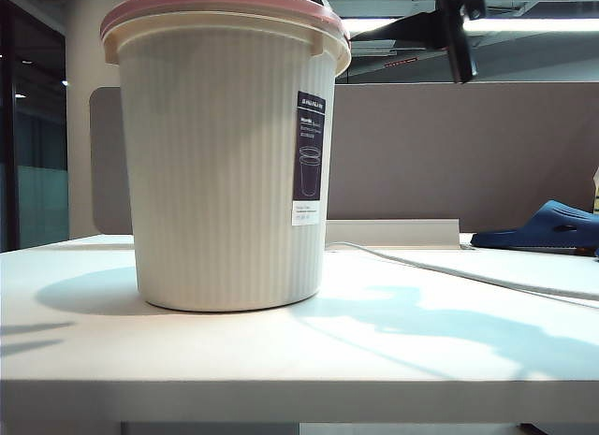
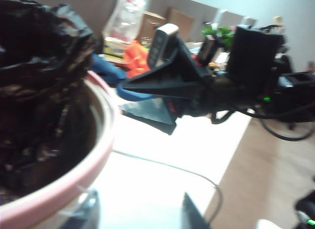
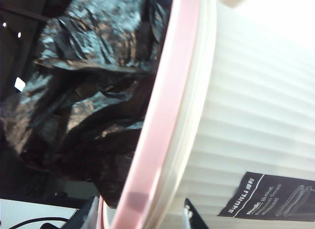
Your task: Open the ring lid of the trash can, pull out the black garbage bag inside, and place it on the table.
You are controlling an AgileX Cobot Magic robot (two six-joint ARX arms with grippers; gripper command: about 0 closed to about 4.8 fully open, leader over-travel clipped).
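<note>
The cream ribbed trash can (image 1: 225, 173) stands on the white table (image 1: 281, 360), with the pink ring lid (image 1: 215, 0) seated on its rim. The crinkled black garbage bag (image 3: 83, 76) bulges up out of the can's mouth. My right gripper (image 3: 142, 216) is open and is just outside the rim: its fingertips point at the ring lid's edge, with the lid not yet between them. My left gripper (image 2: 140, 214) is open beside the ring lid (image 2: 64, 184), over the table, with nothing between its fingers. The bag (image 2: 39, 76) lies close alongside.
The right arm (image 1: 440, 23) reaches in from the upper right towards the rim and also shows in the left wrist view (image 2: 197, 86). A blue slipper (image 1: 547, 227) lies at the far right. A pale cable (image 1: 449, 267) crosses the table. A dark label (image 1: 309, 154) is on the can's side.
</note>
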